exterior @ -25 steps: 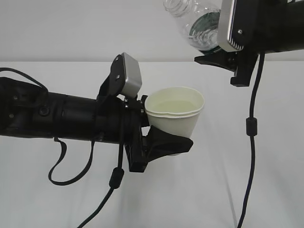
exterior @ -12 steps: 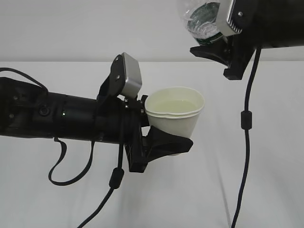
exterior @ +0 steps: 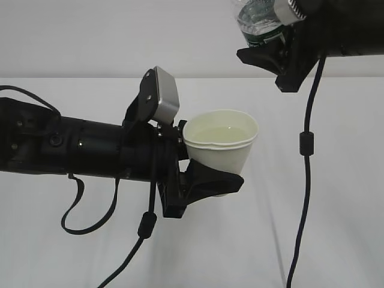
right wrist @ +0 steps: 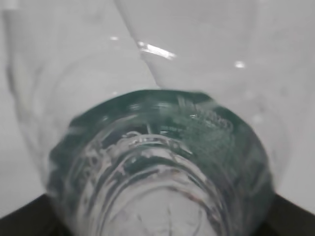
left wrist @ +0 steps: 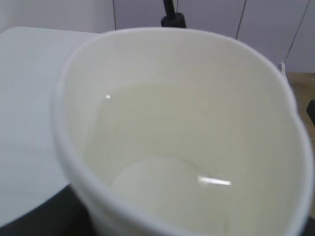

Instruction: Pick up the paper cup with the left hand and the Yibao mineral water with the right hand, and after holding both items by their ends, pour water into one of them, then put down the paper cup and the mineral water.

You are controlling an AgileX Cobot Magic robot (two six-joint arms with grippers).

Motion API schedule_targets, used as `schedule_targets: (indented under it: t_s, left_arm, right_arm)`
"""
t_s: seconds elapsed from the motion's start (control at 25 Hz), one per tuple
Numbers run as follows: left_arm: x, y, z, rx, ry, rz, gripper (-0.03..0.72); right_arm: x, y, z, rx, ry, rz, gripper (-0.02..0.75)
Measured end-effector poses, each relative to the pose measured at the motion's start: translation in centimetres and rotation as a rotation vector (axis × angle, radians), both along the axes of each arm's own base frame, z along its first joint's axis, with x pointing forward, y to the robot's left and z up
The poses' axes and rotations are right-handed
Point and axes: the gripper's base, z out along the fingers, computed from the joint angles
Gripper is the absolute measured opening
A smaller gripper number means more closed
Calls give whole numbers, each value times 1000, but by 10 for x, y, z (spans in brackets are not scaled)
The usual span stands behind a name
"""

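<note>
Bottle [exterior: 258, 24] tipped back up now, still clamped in right claw [exterior: 267, 54]; left claw [exterior: 207, 180] still gripping water-filled cup [exterior: 221, 147]. Pour done, set-down next.

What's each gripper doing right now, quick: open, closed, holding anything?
Left gripper: closed on the paper cup, held off the table with water in it.
Right gripper: closed on the Yibao mineral water, held high.

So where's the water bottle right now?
The Yibao mineral water is at the top right of the exterior view, held by the right claw, up and to the right of the paper cup.
</note>
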Motion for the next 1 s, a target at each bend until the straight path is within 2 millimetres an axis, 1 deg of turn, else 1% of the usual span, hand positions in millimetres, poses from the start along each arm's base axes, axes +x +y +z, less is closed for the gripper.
schedule_targets:
  t_s: [0.6, 1.0]
  left_arm:
    - [0, 0, 0, 0, -2, 0, 430]
    - [0, 0, 0, 0, -2, 0, 430]
  right_arm:
    - [1, 0, 4, 184, 102, -75, 483]
    - [2, 0, 4, 240, 147, -99, 483]
